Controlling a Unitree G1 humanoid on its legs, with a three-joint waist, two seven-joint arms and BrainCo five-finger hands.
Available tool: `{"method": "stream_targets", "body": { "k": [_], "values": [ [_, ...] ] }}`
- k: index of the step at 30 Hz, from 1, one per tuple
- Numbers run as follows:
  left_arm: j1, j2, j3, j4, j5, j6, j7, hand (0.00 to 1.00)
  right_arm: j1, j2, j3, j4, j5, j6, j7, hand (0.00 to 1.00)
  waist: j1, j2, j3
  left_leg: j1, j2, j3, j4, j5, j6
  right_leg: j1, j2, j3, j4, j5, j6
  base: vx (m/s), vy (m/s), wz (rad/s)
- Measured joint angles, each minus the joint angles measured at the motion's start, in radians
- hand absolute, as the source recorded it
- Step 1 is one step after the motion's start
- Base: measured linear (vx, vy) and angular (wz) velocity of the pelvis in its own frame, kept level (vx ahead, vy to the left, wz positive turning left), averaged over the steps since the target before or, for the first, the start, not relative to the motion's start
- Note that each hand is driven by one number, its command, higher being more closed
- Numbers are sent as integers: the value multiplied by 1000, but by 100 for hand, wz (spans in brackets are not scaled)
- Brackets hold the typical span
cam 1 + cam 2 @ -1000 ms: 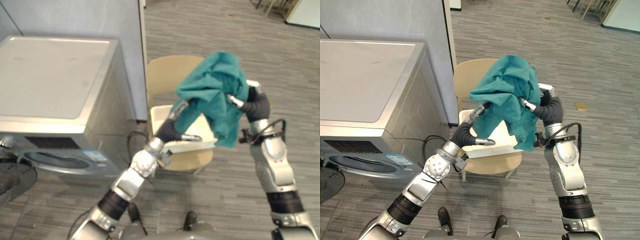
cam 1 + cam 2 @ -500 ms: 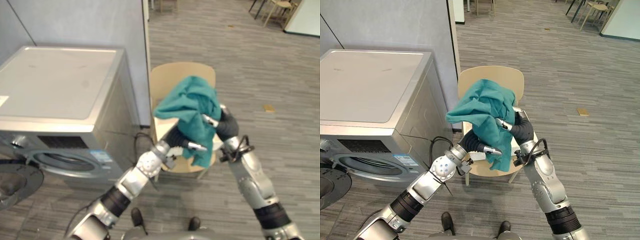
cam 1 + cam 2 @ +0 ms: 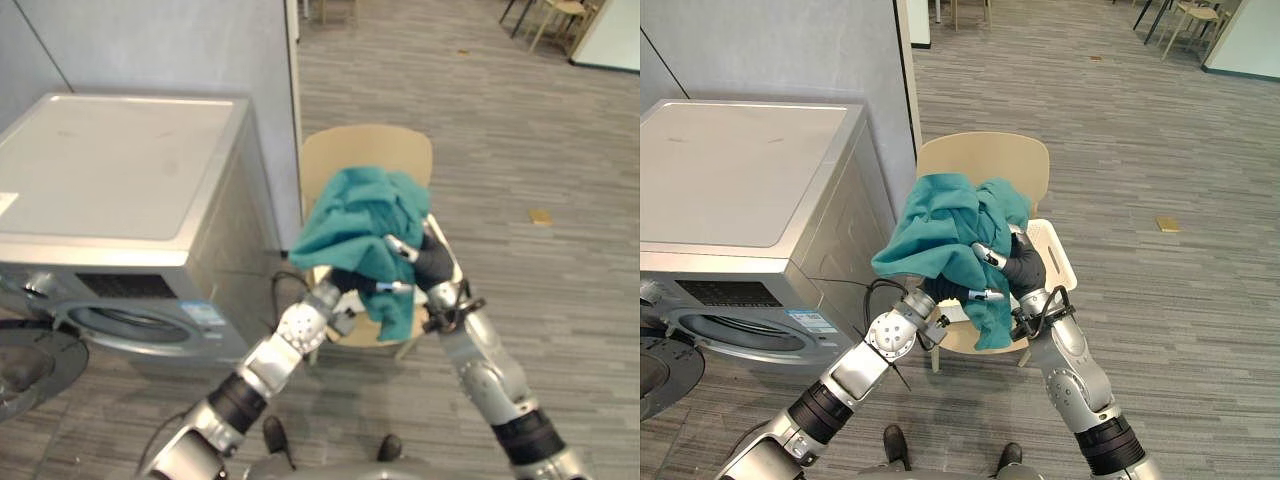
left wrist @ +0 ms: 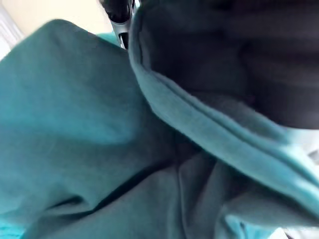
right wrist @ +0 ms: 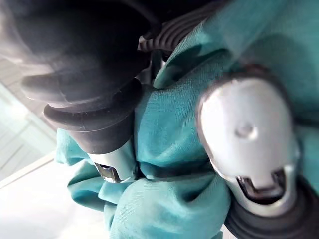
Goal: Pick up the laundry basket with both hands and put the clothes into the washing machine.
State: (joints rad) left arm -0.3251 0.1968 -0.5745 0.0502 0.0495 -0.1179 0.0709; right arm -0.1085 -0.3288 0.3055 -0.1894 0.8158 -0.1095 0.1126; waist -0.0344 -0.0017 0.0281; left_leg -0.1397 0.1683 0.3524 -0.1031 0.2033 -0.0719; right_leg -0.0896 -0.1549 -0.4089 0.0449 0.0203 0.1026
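The right hand clutched the teal garment, the left hand sat beneath it, grip unreadable, and the washing machine stood to their left.

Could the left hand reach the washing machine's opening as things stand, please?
Probably not yet: the left hand is in the teal cloth over the chair, apart from the washing machine; nothing stands between.
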Motion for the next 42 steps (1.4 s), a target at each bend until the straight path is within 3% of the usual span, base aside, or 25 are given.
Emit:
{"method": "stream_targets", "body": {
  "k": [9, 10, 24, 33, 36, 38, 40, 42],
  "values": [
    [0, 0, 14, 1, 1, 3, 38, 100, 31, 10, 26, -27, 10, -5, 0, 100, 6, -1, -9, -3, 0, 0, 0, 0, 0, 0, 1, 0, -8, 1, 0, 11, -4, 0],
    [1, -1, 14, 1, 1, 3, 40, 100, 31, 10, 27, -27, 10, -5, 0, 0, 7, -2, -9, -3, 0, 0, 0, 0, 0, 0, 1, 0, -8, 1, -1, 0, 0, 0],
    [95, -40, 35, 0, 0, -5, 43, 100, 83, 37, 34, -24, 5, 3, -2, 0, 20, -2, -19, -2, 0, -2, 0, 0, 0, 4, 3, -1, -13, 8, -8, 0, 0, 0],
    [214, -103, 86, -24, 0, -18, 35, 100, 147, 137, 13, -22, -8, 11, 2, 0, 21, -3, -33, 17, 7, -1, 0, -4, -5, 25, 12, 5, -25, 1, -8, -1, -1, 0],
    [295, -137, 174, -80, -22, -18, 35, 100, 167, 187, -23, -23, -28, 20, 7, 0, 21, -3, -33, 33, 8, 7, 0, -16, -12, 36, 16, 22, -30, 1, -8, 13, -9, -8],
    [343, -176, 390, -139, -85, -18, 84, 100, 230, 196, -121, -27, -32, 8, 0, 0, 21, -3, -34, 43, 10, 9, 0, -17, -12, 46, 18, 26, -32, 1, -8, 31, -11, -6],
    [385, -154, 521, -172, -134, -20, 116, 100, 266, 198, -195, -28, -32, -1, -6, 0, 20, -2, -33, 49, 19, 12, 0, -19, -14, 52, 26, 31, -37, 1, -8, 35, -30, -5],
    [437, -151, 585, -207, -164, -22, 128, 100, 271, 204, -235, -30, -32, -2, -8, 0, 21, -3, -33, 47, 25, 12, 0, -19, -15, 52, 35, 36, -43, 1, -8, 40, -40, -5]
  ]
}}
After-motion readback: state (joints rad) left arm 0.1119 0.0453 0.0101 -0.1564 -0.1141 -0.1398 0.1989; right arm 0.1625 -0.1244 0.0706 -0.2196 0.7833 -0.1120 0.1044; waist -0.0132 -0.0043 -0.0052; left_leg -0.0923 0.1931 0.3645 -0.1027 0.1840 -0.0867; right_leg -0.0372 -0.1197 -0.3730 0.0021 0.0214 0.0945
